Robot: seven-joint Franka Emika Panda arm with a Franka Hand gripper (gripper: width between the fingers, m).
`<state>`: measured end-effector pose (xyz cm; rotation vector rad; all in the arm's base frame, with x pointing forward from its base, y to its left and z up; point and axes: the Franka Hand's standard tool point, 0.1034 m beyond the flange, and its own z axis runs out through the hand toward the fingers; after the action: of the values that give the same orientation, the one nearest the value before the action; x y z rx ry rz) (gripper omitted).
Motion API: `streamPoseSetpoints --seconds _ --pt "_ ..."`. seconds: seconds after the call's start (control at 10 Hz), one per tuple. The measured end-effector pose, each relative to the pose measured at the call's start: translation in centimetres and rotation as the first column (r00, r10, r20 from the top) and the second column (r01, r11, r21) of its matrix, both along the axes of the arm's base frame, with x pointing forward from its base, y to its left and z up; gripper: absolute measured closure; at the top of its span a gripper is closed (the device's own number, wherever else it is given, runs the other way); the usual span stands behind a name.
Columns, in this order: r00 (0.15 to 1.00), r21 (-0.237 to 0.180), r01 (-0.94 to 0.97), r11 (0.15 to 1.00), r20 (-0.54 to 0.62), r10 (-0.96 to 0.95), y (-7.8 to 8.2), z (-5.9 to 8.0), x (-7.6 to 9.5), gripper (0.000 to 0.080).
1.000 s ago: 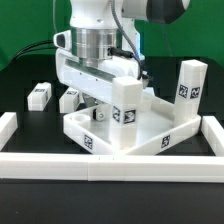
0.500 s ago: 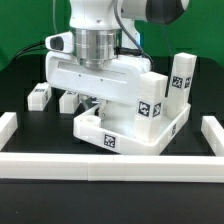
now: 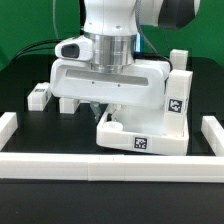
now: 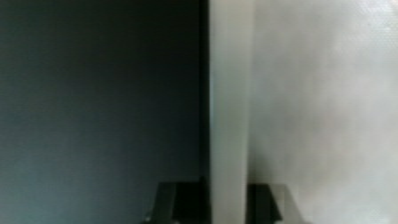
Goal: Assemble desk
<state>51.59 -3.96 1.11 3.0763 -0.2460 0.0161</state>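
The Panda arm's tool point(image 3: 100, 110) is reaching down onto the desk tray point(image 3: 120, 138), which is sitting on the black tabletop point(image 3: 30, 70) toward the exterior view's right, its front wall close behind the long front rail point(image 3: 60, 163). The tool is holding steady, nearly closed. In the wrist view its dark fingers point(image 4: 178, 203) are flanking the thin edge of a white wall, so it appears to be pinching the tray's raised rim rather than closing on nothing. A tagged white block point(image 3: 177, 105) is standing at the tray's corner on the exterior view's right, and whether it is a seated leg or part of the tray is hard to tell. A further leg point(image 3: 178, 62) is standing upright behind it. Two more legs are lying loose well off to the exterior view's left, one far out point(image 3: 40, 96) and one nearer the arm point(image 3: 68, 103). The step in hand is judged to be positioning the tray, most likely turning it round on the tabletop. The next move probably calls for letting go of the rim cleanly, without dragging the tray, then fetching a loose leg for fitting.
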Motion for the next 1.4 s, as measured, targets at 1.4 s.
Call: streamPoseSetpoints --seconds 1.4 --pt "0.696 -0.031 -0.718 0.695 -0.059 0.716 1.1 0.0 2.2 0.0735"
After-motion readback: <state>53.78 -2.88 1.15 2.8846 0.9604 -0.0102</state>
